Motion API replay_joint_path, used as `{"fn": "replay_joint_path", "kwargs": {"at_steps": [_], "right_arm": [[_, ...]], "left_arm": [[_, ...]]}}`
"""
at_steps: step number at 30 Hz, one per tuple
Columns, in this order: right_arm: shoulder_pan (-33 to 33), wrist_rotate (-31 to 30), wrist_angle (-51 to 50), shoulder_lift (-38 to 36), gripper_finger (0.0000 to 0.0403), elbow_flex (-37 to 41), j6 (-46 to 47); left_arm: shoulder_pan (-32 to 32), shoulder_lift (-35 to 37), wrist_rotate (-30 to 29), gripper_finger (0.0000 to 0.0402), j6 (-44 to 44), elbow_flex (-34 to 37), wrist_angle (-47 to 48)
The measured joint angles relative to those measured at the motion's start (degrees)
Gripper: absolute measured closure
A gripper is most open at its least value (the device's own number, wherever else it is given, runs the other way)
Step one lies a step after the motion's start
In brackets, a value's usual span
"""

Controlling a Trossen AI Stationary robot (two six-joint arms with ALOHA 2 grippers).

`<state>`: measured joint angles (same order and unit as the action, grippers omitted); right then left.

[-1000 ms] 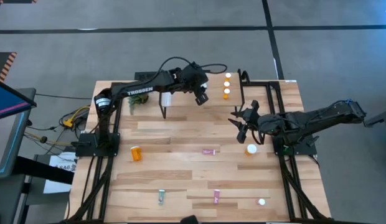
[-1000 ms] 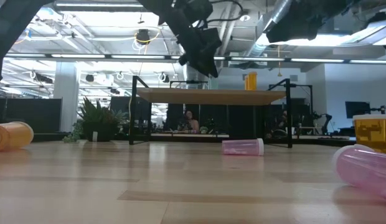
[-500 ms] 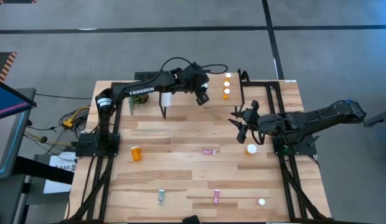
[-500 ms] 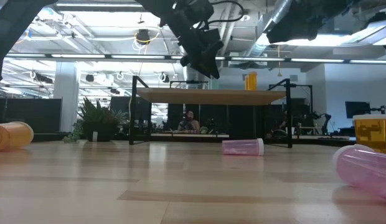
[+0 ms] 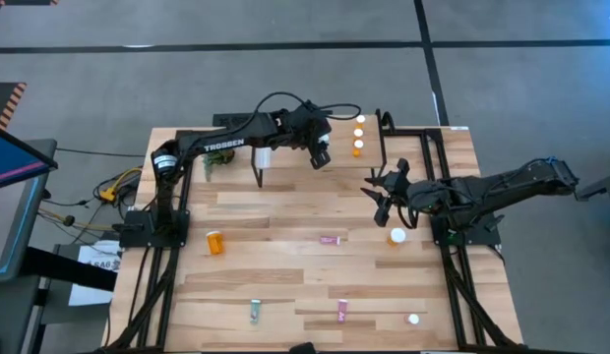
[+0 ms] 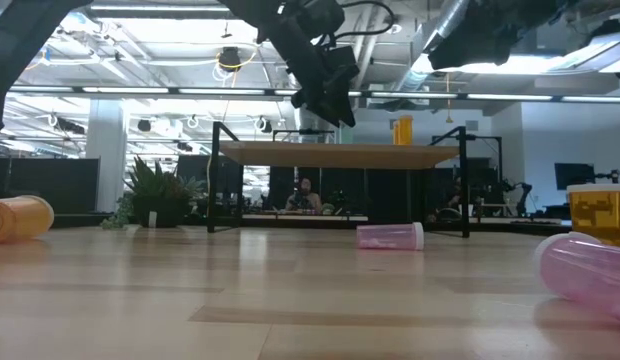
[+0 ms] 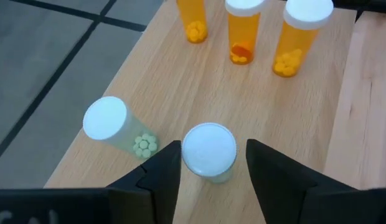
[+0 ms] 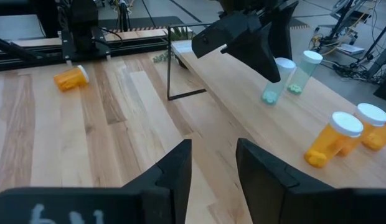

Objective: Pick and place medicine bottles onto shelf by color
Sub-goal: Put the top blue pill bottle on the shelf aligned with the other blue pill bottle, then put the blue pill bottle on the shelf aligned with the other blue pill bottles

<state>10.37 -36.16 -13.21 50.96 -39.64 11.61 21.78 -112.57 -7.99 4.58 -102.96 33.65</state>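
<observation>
On the shelf [image 7: 292, 118] a teal medicine bottle [image 7: 208, 152] with a white cap stands upright. My left gripper [image 7: 211, 148] is open, one finger on either side of it; a gap shows on one side. A second teal bottle [image 7: 112, 124] stands beside it, and three orange bottles [image 7: 243, 34] stand farther along. In the high view my left gripper [image 5: 320, 155] is over the shelf [image 5: 344, 165] at the table's far side. My right gripper [image 5: 384, 197] hovers open and empty right of centre.
On the table lie an orange bottle [image 5: 216, 242], a pink one [image 5: 330, 239], a teal one [image 5: 255, 312] and another pink one [image 5: 342, 311]. Two white-capped bottles [image 5: 397, 235] [image 5: 413, 319] stand upright at the right. A green plant [image 5: 214, 165] stands left of the shelf.
In the low view my left gripper's fingers have drawn a little apart above the shelf. The arm itself has stayed where it was.
</observation>
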Motion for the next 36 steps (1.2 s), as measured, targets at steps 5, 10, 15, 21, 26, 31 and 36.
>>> {"fn": "replay_joint_path", "kwargs": {"at_steps": [5,10,15,21,26,31,36], "right_arm": [[0.00,0.01,-0.07,0.00,0.0256,0.00,0.01],[0.00,0.02,-0.12,0.02,0.0259,0.00,0.01],[0.00,0.19,-0.04,0.02,0.0259,0.00,0.19],[0.16,0.20,-0.14,0.02,0.0258,0.00,0.55],[0.20,0.22,-0.35,0.02,0.0262,0.00,0.55],[0.57,0.22,-1.15,0.02,0.0261,0.00,1.51],[0.57,0.24,-1.32,0.02,0.0264,0.00,1.97]], "left_arm": [[-0.02,0.00,-0.19,0.0214,-0.01,0.00,0.11],[-0.22,1.36,-0.35,0.0203,0.79,-0.45,3.18],[-1.35,3.57,-3.95,0.0194,1.01,-2.49,7.08],[-4.95,7.63,-7.08,0.0192,0.11,-3.34,14.09],[-15.52,9.77,-13.45,0.0202,-1.78,-3.34,22.45],[-28.43,10.30,-20.00,0.0215,-8.48,-3.34,30.19],[-40.06,10.75,-19.64,0.0218,-12.92,0.61,32.63]]}}
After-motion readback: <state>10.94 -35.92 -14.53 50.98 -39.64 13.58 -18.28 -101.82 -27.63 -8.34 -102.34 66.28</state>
